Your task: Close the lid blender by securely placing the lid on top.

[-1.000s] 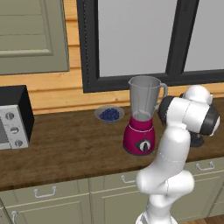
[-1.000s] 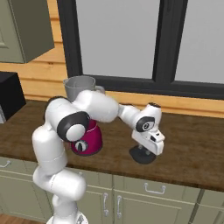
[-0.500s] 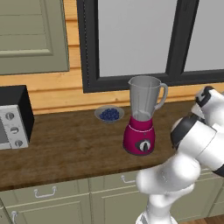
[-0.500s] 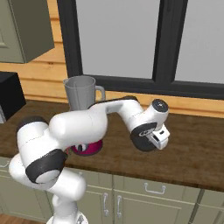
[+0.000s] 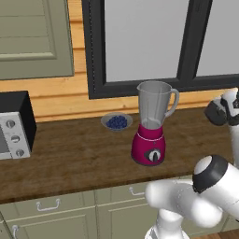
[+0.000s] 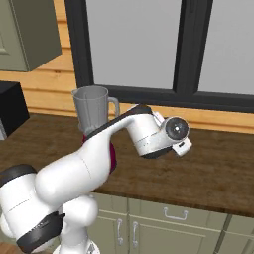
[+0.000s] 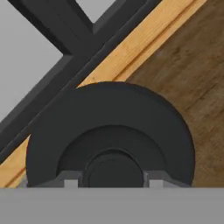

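The arm (image 6: 94, 163) has been swung up and away from the counter (image 5: 70, 154) over the last second; in the right base view its wrist, low over the wood a second ago, is now raised at frame centre against the window sill. The blender (image 5: 151, 122) has stayed put, right of centre in the left base view, its jar rim open. The lid (image 7: 109, 135) has been lifted off the counter and is seen at lower centre of the hand view, pinched by its central knob in the gripper (image 7: 111, 180). Pickup is judged complete; carrying to the jar remains.
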